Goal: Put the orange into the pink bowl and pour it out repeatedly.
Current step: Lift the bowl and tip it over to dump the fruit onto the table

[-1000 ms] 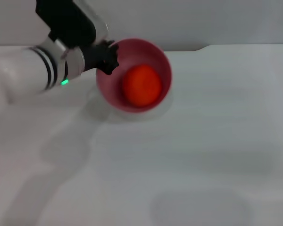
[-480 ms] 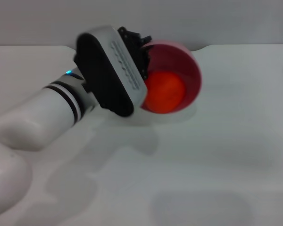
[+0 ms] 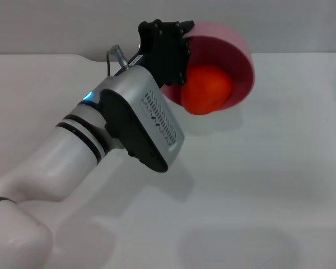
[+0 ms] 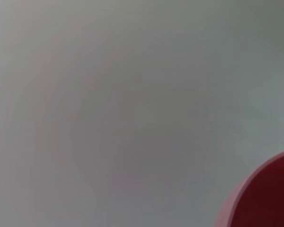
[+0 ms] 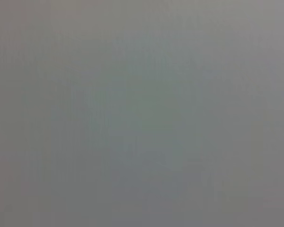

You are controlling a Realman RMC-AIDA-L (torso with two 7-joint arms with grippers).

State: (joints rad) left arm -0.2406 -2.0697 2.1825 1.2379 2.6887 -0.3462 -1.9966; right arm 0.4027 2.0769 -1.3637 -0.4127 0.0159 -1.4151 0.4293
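Left end effector (image 3: 176, 42) grips glossy round pink bowl (image 3: 238, 59), tilted, cradling orange (image 3: 207, 89).

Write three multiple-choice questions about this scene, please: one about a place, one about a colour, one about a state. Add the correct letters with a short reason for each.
1. Where is the orange?
A. On the table beside the bowl
B. Inside the pink bowl
C. Between the right claw's fingers

2. What colour is the bowl?
A. Pink
B. Blue
C. White

3. How is the bowl held?
A. Flat on the table, untouched
B. Upside down on the table
C. Lifted and tilted by the left claw

Answers:
1. B: the orange lies in the pink bowl, near its lower rim.
2. A: the bowl's wall and rim are pink.
3. C: the left claw grips the rim, and the bowl hangs tilted above the white table.
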